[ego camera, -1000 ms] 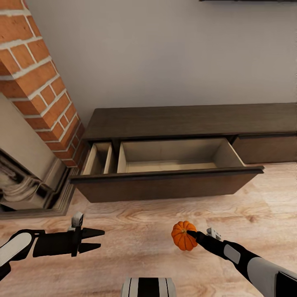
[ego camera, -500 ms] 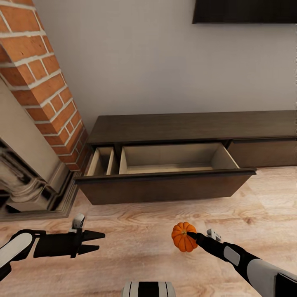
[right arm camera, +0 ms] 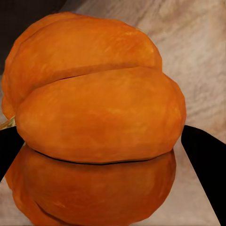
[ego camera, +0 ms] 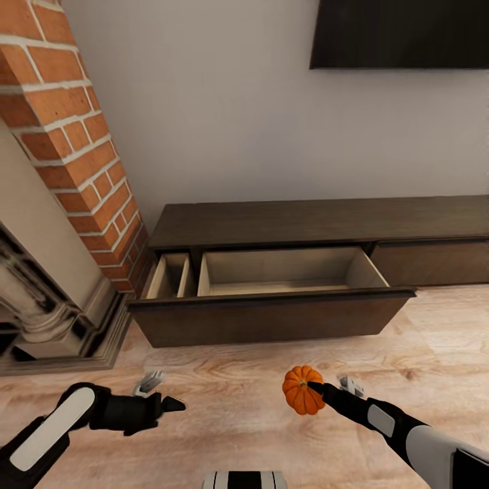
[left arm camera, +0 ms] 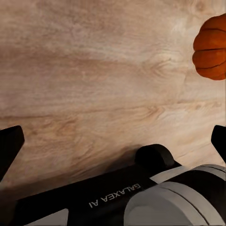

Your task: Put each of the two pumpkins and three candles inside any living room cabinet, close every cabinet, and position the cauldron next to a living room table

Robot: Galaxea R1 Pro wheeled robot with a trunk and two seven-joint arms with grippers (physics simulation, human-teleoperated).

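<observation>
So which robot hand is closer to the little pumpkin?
The right hand: it is shut on the pumpkin above the wood floor. The left hand hangs empty well off to the side, jaws open.

A home living room: brick fireplace [ego camera: 64, 142], wall-mounted screen [ego camera: 401, 34], low wooden cabinet [ego camera: 319, 224], wood floor [ego camera: 224, 380].

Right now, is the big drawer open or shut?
Open. The drawer is pulled out of the cabinet, its pale inside showing and nothing visible in it.
</observation>
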